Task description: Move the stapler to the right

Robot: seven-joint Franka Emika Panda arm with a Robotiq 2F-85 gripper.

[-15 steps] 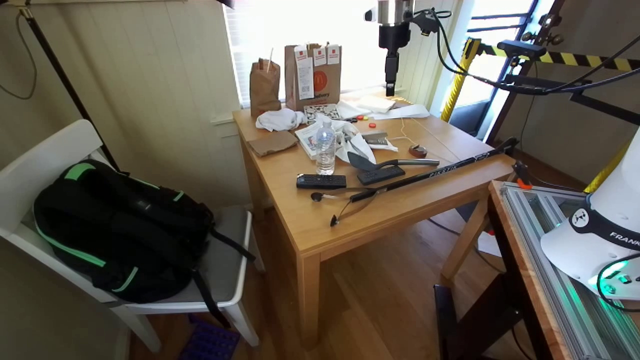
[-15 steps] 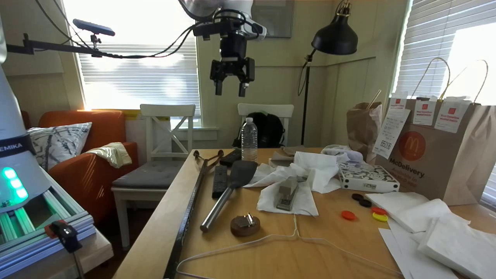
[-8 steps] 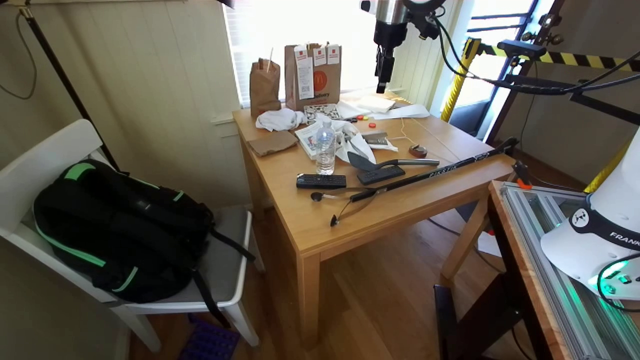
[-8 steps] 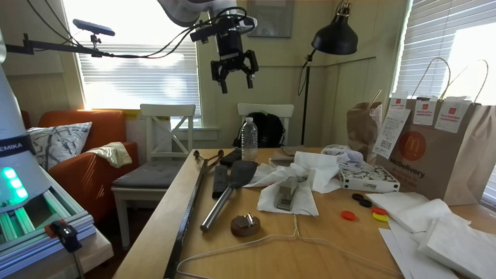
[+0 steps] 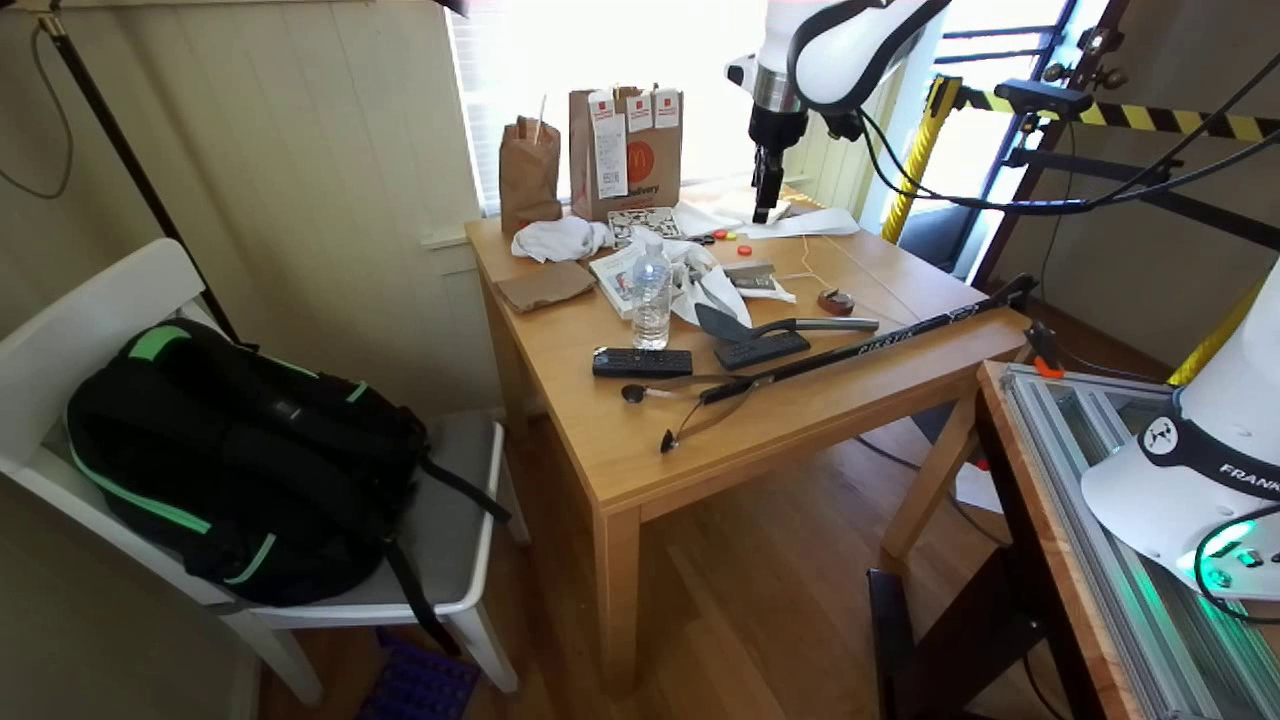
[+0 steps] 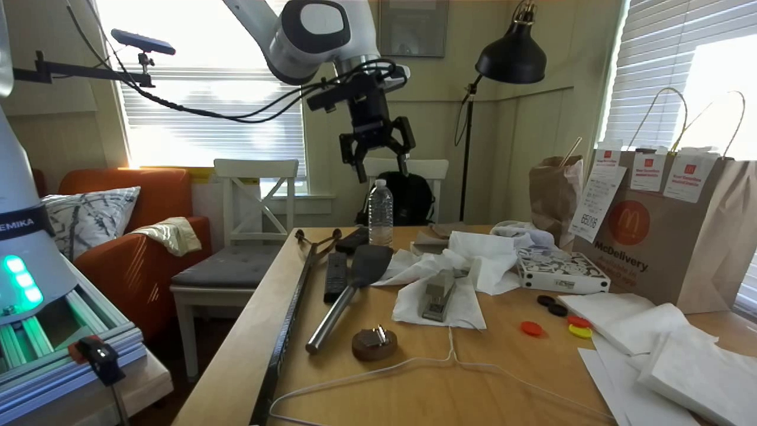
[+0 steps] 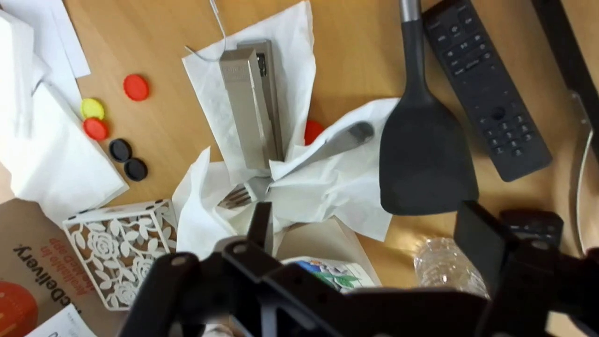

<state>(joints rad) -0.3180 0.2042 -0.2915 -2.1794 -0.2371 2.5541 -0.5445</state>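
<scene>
The stapler [image 7: 250, 107] is grey-brown and lies on a white napkin [image 7: 299, 61] in the upper middle of the wrist view. It also shows in both exterior views [image 5: 750, 271] [image 6: 437, 297], on the napkin on the wooden table. My gripper [image 7: 367, 213] is open and empty, with its fingers [image 7: 482, 238] wide apart. In an exterior view the gripper [image 6: 382, 175] hangs tilted, well above the table and apart from the stapler. It also shows in an exterior view [image 5: 762, 215] with its fingers pointing down.
A clear bottle [image 6: 380, 213] stands upright near the spatula [image 6: 369, 266] and remotes [image 6: 335, 277]. A round brown object [image 6: 374, 344], white cable [image 6: 414, 359], coloured discs [image 6: 531, 328] and a patterned white box [image 6: 562, 272] surround the stapler. Paper bags [image 6: 668, 236] stand at one side.
My gripper has come down towards the table and tilted. In an exterior view it has also shifted right. It stays open, and the stapler has not moved.
</scene>
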